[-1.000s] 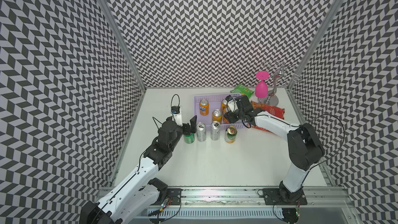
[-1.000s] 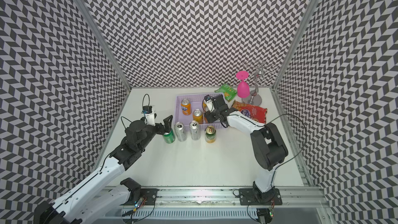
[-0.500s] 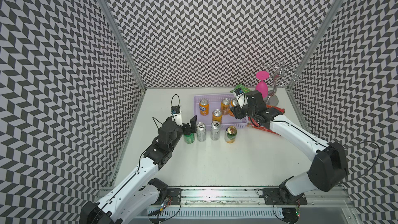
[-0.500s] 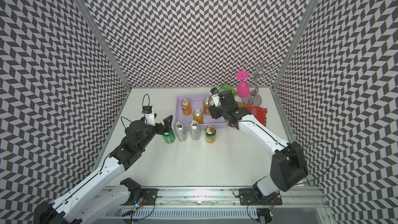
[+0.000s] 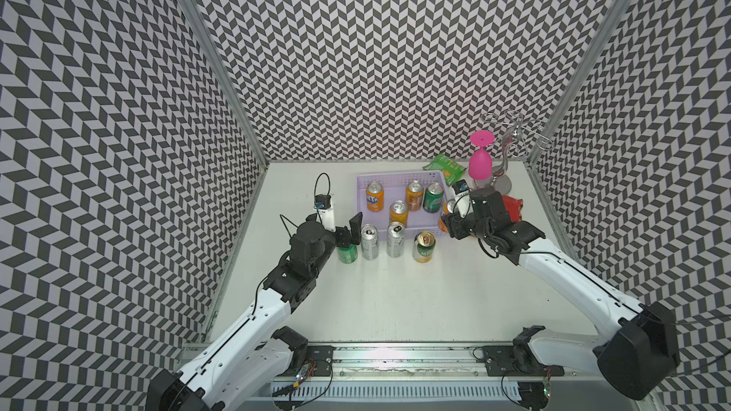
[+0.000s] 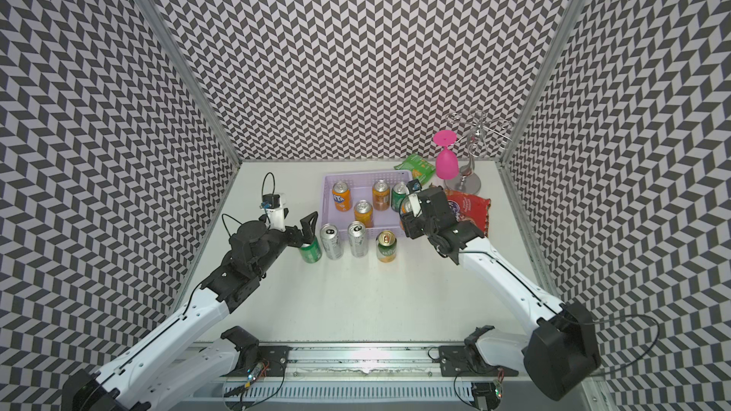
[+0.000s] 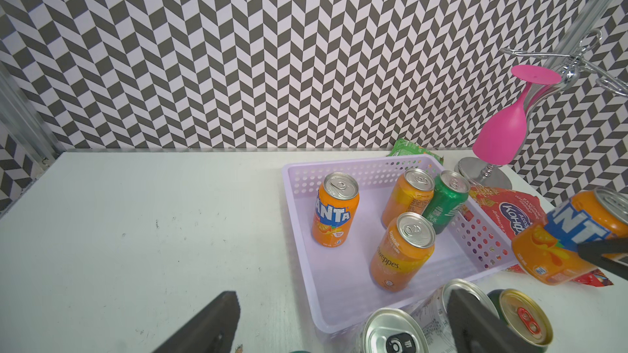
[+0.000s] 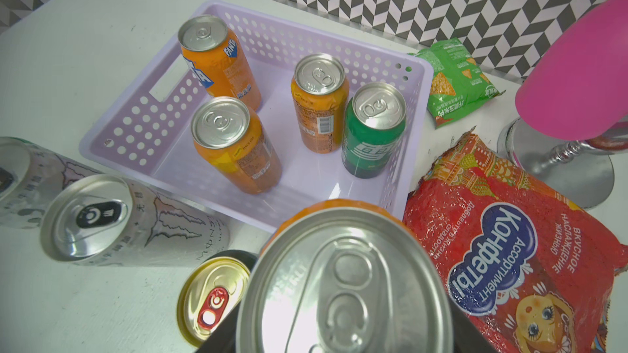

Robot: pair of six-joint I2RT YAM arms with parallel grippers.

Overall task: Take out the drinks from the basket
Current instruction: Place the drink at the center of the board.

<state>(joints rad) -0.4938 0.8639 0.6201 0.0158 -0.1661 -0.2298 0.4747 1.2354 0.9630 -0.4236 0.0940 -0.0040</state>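
The lavender basket (image 5: 360,207) (image 8: 136,123) holds three orange cans (image 5: 374,197) (image 5: 413,195) (image 5: 398,213) and one green can (image 5: 433,197). My right gripper (image 5: 449,221) (image 8: 343,300) is shut on a fourth orange can (image 7: 560,242) (image 8: 343,283), lifted just off the basket's front right corner. In front of the basket stand a green can (image 5: 348,255), two slim silver cans (image 5: 370,242) (image 5: 395,239) and a gold-topped green can (image 5: 424,246). My left gripper (image 5: 350,231) (image 7: 341,297) hangs open over the leftmost green can.
A green snack bag (image 5: 447,166) lies behind the basket's right end and a red snack bag (image 5: 513,209) lies to its right, under my right wrist. A pink glass (image 5: 480,160) hangs upside down on a chrome rack (image 5: 500,183). Patterned walls enclose three sides.
My right gripper has carried the orange can from inside the basket out over its right side and toward the front. The left arm has not moved.
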